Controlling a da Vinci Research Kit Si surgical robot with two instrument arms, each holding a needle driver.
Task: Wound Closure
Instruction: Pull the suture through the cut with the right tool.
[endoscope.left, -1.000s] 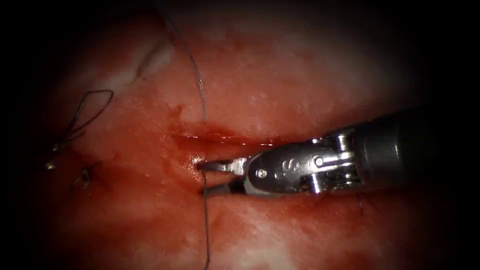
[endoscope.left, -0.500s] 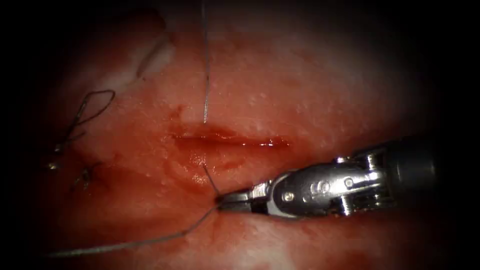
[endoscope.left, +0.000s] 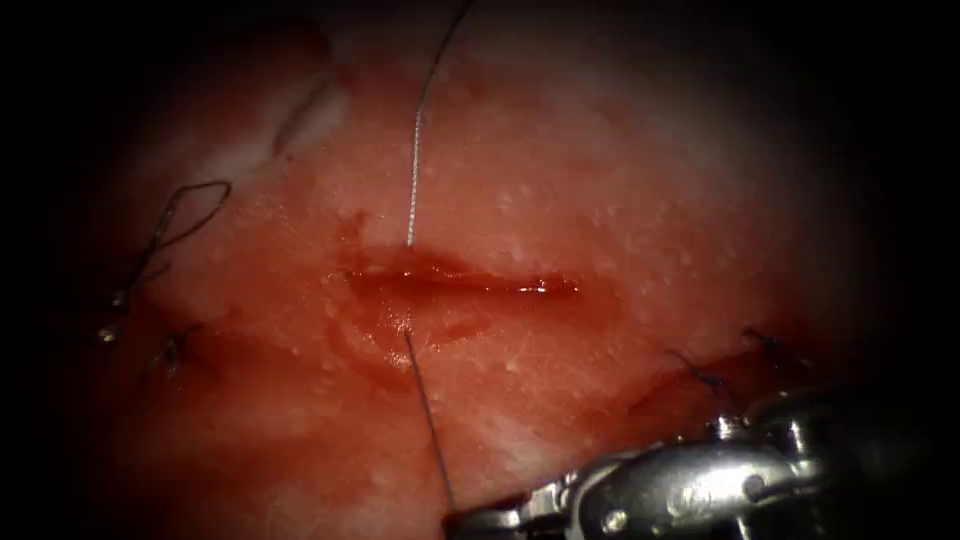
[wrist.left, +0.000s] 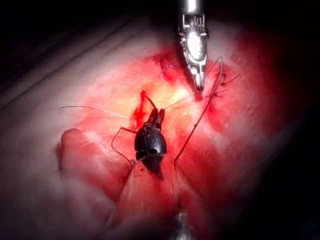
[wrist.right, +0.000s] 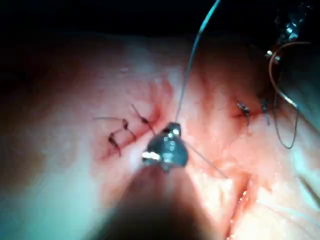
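The thread (endoscope.left: 412, 170) rises beyond the cut (endoscope.left: 460, 283) in the tissue (endoscope.left: 600, 220), crosses it, then runs taut toward the right hand (endoscope.left: 452, 520), clamped on it, keeping the strand tensioned.

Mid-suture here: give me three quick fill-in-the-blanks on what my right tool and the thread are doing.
1. The right tool has its jaws shut on the ____.
2. The held strand leaves the tissue ____ the cut in the endoscope view.
3. A second strand rises from near the cut's ____ end.
Missing words: thread; below; left.
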